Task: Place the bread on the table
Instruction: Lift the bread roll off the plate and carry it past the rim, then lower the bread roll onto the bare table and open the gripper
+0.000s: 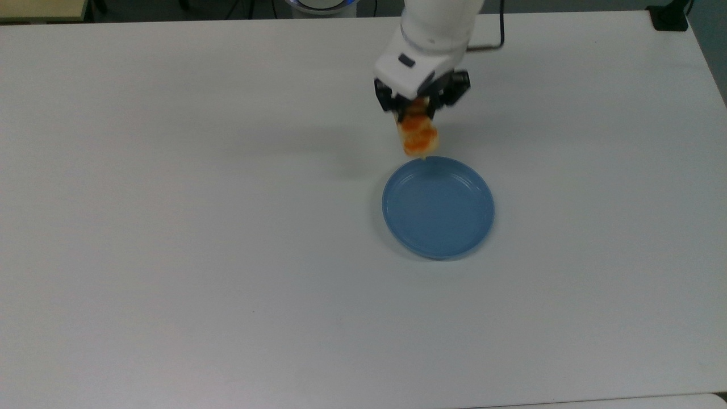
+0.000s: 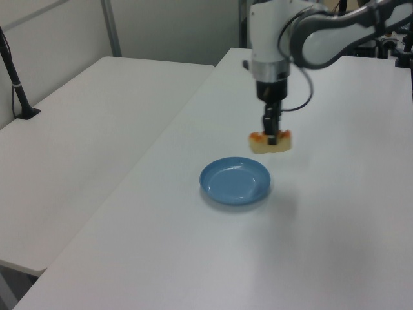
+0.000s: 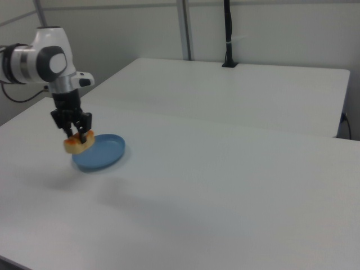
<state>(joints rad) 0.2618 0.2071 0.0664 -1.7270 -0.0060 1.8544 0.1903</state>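
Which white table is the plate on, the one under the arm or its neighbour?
The table under the arm holds the blue plate; the neighbouring table, across a seam, doesn't.

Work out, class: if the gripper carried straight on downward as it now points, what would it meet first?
Probably the bare table, just beyond the plate; the gripper, holding the bread, seems clear of its rim.

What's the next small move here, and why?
Probably carry the bread a little further off the plate, then lower it. The gripper is shut on it and holds it in the air, just past the plate's rim in the top view, with bare table beyond.
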